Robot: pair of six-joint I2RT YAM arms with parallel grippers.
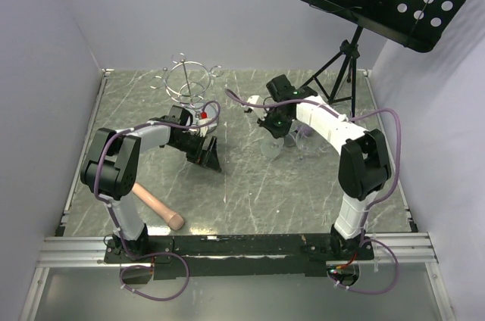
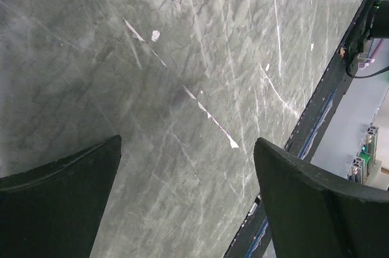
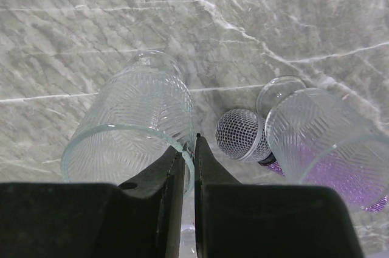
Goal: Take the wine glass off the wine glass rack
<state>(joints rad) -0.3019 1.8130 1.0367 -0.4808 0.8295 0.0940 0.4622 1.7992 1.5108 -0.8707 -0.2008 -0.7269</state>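
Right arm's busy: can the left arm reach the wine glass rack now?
Probably yes. The left gripper is open and empty, and the wine glass rack stands close behind its wrist with nothing between; it would have to turn round.

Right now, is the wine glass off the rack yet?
Looks done: the wine glass is away from the wine glass rack. In hand: the right end effector pinches its rim. Left: probably setting it down and letting go.

Wine glass (image 1: 271, 146) lies right of wine glass rack (image 1: 187, 94).
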